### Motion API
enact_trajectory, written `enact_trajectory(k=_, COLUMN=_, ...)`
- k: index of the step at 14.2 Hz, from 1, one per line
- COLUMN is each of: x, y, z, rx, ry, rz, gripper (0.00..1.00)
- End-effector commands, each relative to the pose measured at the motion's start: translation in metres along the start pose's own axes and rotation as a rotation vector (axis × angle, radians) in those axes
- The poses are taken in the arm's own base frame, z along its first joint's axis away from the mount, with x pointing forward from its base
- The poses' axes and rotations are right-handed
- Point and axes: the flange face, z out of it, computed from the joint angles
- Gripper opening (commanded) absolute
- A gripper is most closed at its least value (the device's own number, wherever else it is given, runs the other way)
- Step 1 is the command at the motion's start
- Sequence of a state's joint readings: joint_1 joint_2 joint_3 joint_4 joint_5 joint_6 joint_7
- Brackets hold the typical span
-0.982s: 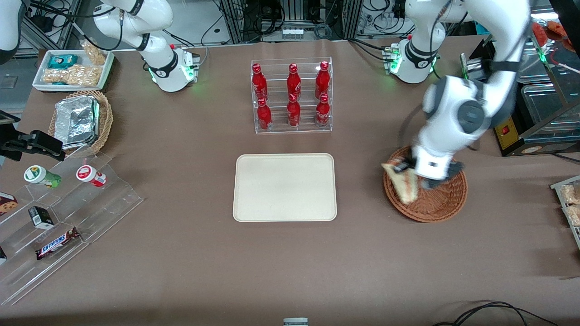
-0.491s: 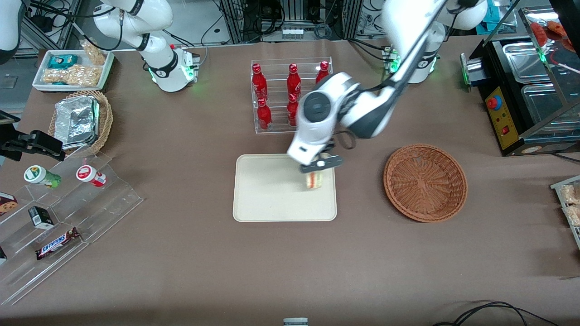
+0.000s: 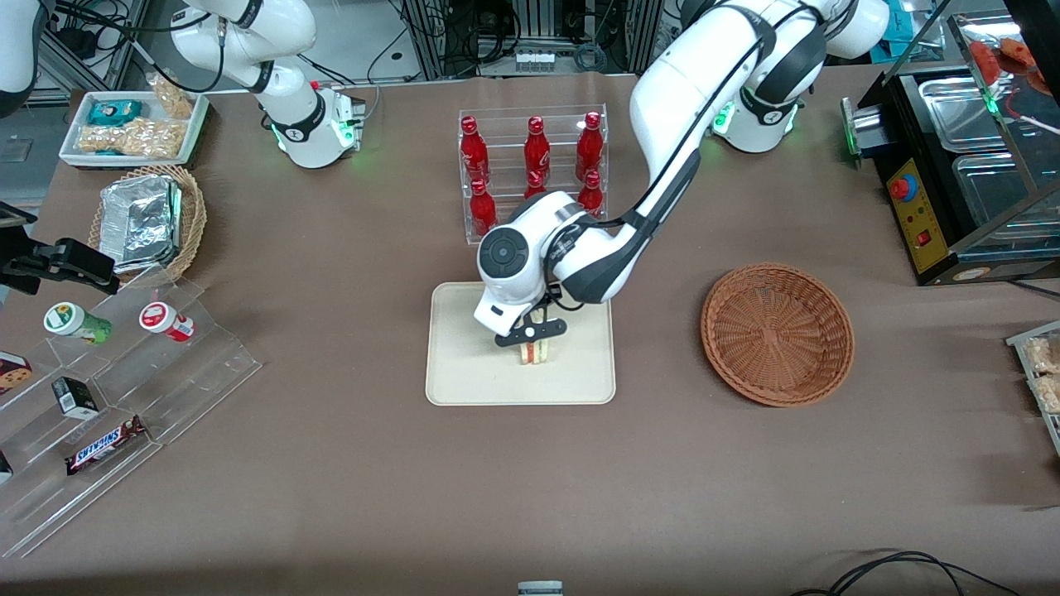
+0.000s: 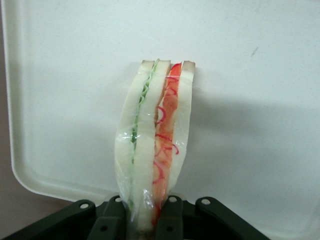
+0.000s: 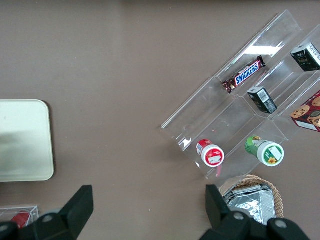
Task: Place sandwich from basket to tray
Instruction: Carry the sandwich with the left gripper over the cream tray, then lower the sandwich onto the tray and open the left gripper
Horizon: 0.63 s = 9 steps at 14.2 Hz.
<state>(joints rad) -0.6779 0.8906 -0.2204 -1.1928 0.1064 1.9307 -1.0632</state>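
One tool point(image 3: 531, 333) pinching sandwich point(image 4: 152, 145) over tray point(image 3: 464, 364); only legible label: Snickers bar point(image 5: 243, 74).

sandwich point(image 3: 536, 352) 1 | tray point(image 3: 464, 364) 1 | baskets 2 | red bottles point(image 3: 535, 149) 6

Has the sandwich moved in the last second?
Yes. The sandwich, held by the gripper, has left the basket and is now over the tray, nearer its middle than half a second ago.
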Motion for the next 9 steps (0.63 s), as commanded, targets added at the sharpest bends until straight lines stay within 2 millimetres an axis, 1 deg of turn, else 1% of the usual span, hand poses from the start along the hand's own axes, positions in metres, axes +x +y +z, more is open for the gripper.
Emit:
enact_trajectory(k=1, x=0.008, y=0.007, z=-0.015, rx=-0.001, ry=0.033, rz=0.009, gripper=0.25)
enact_trajectory(k=2, x=0.012, y=0.008, z=-0.010, rx=-0.001, ry=0.031, rz=0.018, gripper=0.58)
enact_trajectory(k=3, x=0.011, y=0.010, z=-0.002, rx=0.011, ry=0.040, rz=0.025, gripper=1.00)
enact_trajectory(k=5, x=0.015, y=0.007, z=-0.006, rx=0.048, ry=0.100, rz=0.031, gripper=1.00)
enact_trajectory(k=6, x=0.015, y=0.006, z=-0.008, rx=0.055, ry=0.103, rz=0.032, gripper=1.00)
enact_trajectory(k=7, x=0.018, y=0.000, z=-0.014, rx=0.072, ry=0.096, rz=0.023, gripper=1.00)
enact_trajectory(k=8, x=0.022, y=-0.008, z=-0.027, rx=0.086, ry=0.091, rz=0.016, gripper=1.00)
enact_trajectory(k=9, x=0.030, y=-0.021, z=-0.049, rx=0.092, ry=0.086, rz=-0.004, gripper=1.00)
